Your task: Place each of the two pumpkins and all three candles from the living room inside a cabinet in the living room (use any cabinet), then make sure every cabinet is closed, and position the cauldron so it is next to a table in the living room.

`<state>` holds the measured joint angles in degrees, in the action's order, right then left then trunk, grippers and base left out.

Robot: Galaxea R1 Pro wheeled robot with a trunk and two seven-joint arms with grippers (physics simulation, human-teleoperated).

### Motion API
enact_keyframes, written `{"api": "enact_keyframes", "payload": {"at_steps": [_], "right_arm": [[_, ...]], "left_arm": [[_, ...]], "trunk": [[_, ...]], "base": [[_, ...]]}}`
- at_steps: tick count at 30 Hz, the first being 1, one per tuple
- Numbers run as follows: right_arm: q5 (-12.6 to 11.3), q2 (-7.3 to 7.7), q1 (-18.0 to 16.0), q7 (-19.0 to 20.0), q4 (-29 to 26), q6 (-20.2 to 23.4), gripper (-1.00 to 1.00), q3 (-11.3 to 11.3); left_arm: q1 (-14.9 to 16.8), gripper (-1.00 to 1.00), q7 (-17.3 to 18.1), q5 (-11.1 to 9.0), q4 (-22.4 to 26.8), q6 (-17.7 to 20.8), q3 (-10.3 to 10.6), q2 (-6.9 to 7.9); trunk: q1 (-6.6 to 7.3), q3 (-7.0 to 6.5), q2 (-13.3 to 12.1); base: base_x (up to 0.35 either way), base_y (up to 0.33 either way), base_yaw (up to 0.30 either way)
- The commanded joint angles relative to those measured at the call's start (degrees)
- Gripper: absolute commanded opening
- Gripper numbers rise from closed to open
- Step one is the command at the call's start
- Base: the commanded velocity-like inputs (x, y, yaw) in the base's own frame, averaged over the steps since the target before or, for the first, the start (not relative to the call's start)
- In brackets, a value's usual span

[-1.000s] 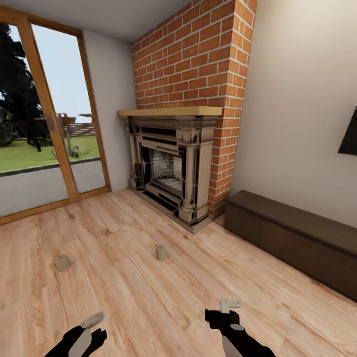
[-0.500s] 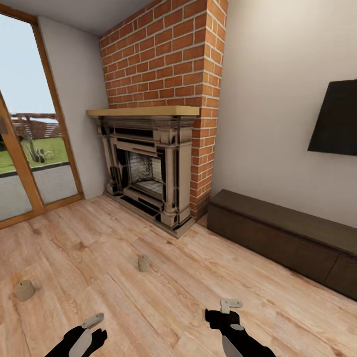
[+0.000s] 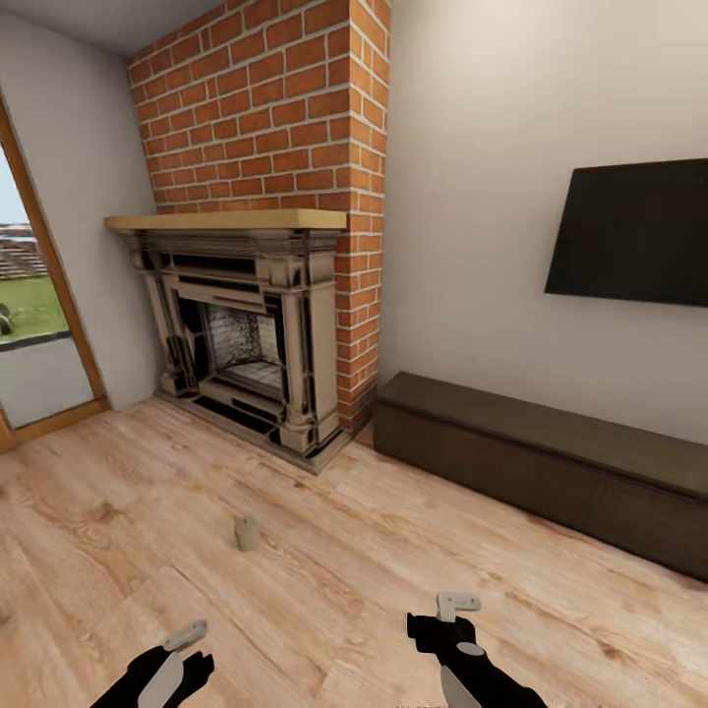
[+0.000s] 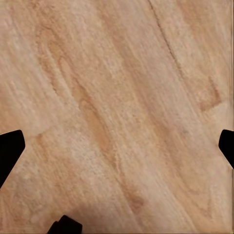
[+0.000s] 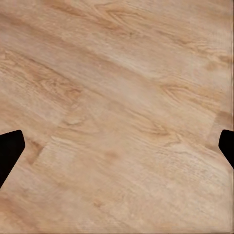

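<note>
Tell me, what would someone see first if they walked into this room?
Probably the tall red brick chimney with the fireplace below it, at the far wall. To its right, a black TV hangs above the long dark cabinet, which looks closed. One little candle stands alone on the wooden floor.

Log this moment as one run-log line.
phase: in transit | candle: on floor before fireplace | cabinet: closed, along wall | left hand: open, empty | right hand: open, empty
</note>
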<state>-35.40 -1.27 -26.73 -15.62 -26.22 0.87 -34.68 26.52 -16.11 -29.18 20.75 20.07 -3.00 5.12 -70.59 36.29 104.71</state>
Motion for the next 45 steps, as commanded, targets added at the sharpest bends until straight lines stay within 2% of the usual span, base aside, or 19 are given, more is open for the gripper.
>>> {"api": "enact_keyframes", "payload": {"at_steps": [1,8,45], "right_arm": [[-0.4,0.04,-0.1,-0.5,-0.1,0.1,1.00,-0.5],[-0.4,0.04,-0.1,-0.5,0.0,0.1,1.00,-0.5],[-0.4,0.11,-0.1,0.2,-0.1,0.3,1.00,-0.2]], "left_arm": [[0.0,1.00,-0.3,-0.6,0.2,-0.1,-0.1,-0.01],[0.0,1.00,-0.3,-0.7,0.2,-1.7,-0.1,0.09],[0.0,1.00,-0.3,-0.6,-1.1,-2.3,-0.1,0.33]], "trunk": [[0.01,0.08,0.0],[0.01,0.24,0.0],[0.01,1.96,0.0]], "base": [[0.035,0.131,-0.290],[0.159,0.215,-0.290],[0.236,0.237,-0.264]]}}
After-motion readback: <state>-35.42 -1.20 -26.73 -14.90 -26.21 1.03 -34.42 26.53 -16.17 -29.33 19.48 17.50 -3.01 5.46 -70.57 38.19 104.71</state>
